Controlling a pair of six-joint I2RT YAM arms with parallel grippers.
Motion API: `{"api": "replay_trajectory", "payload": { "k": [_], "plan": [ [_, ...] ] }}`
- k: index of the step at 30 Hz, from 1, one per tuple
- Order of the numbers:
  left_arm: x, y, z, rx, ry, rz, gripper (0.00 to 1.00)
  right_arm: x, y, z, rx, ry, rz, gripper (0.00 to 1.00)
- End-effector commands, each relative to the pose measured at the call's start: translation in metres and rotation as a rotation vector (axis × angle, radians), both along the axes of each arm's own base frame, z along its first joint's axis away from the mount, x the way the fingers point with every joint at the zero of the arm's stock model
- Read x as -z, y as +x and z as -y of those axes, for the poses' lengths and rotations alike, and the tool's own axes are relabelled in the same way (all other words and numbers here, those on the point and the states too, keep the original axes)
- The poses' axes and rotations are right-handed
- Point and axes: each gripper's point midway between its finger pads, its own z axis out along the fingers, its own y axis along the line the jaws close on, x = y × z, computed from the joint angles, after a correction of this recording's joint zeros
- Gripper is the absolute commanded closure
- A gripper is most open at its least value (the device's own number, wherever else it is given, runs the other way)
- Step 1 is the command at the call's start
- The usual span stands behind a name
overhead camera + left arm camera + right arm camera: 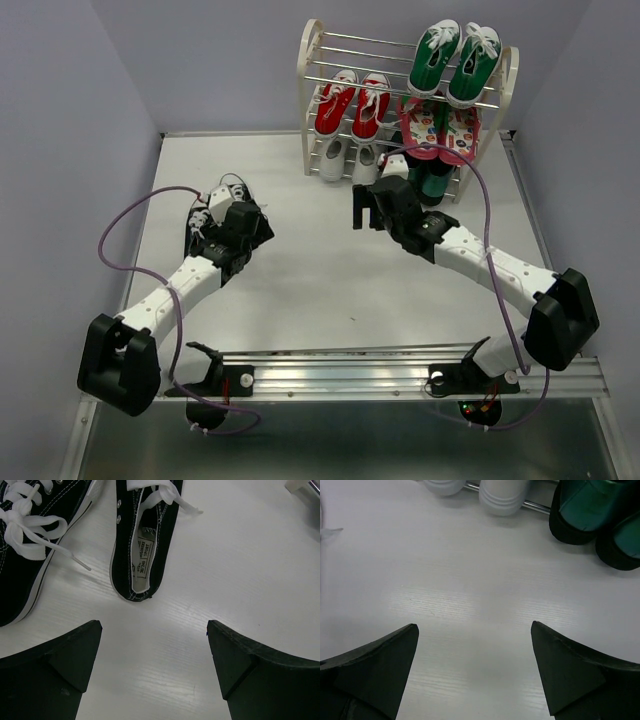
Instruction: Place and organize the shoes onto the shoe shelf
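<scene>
Shelf (308, 80) stood at the far edge of the table (300, 300), right of centre. Green sneakers (455, 60) sat on its top tier, right side. Red sneakers (352, 103) were on the middle tier, left, with pink patterned shoes (440, 130) just beside them on the right. White sneakers (348, 160) were at the lowest level, left; dark boots (432, 180) were lowest right, partly hidden. My right gripper (368, 205) hovered just in front of the shelf, near the white sneakers and boots. My left gripper (215, 215) hung over the black sneakers (238, 186) on the table's left, well apart from the shelf, with the pair mostly hidden under my wrist. A purple cable (115, 245) looped off each arm.
</scene>
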Motion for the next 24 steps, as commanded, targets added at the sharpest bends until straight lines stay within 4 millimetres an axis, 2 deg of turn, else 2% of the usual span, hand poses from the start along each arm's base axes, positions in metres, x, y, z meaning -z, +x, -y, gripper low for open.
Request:
{"api": "replay_trajectory", "payload": {
  "k": [1,4,8,10,13,14,15,16,20,21,24],
  "plan": [
    [0.006,0.023,-0.007,-0.008,0.019,0.038,0.01,-0.017,-0.001,0.006,-0.006,0.008,0.063,0.00],
    [0.016,0.036,-0.020,-0.030,0.087,0.022,0.01,-0.015,-0.002,0.010,0.003,-0.002,0.064,0.00],
    [0.032,0.052,-0.020,0.015,0.107,-0.008,0.01,-0.019,-0.004,0.020,0.038,-0.015,0.083,0.00],
    [0.047,0.055,-0.019,0.021,0.118,-0.052,0.12,-0.018,-0.005,0.030,0.080,-0.028,0.093,0.00],
    [0.066,0.059,-0.015,0.041,0.123,-0.108,0.50,-0.022,-0.009,0.041,0.125,-0.025,0.109,0.00],
    [0.069,0.059,-0.012,0.056,0.122,-0.118,0.78,-0.021,-0.011,0.043,0.131,-0.025,0.107,0.00],
    [0.070,0.062,-0.010,0.060,0.116,-0.119,0.95,-0.024,-0.012,0.047,0.151,-0.020,0.117,0.00],
    [0.073,0.061,-0.007,0.073,0.107,-0.131,1.00,-0.022,-0.014,0.050,0.159,-0.026,0.113,0.00],
    [0.058,0.059,0.012,0.128,0.064,-0.081,1.00,-0.020,-0.019,0.057,0.183,-0.025,0.114,0.00],
    [0.048,0.056,0.027,0.168,0.047,-0.047,1.00,-0.019,-0.020,0.058,0.188,-0.015,0.112,0.00],
    [0.030,0.049,0.053,0.222,-0.001,0.019,1.00,-0.010,-0.023,0.061,0.205,-0.012,0.099,0.00]
  ]
}}
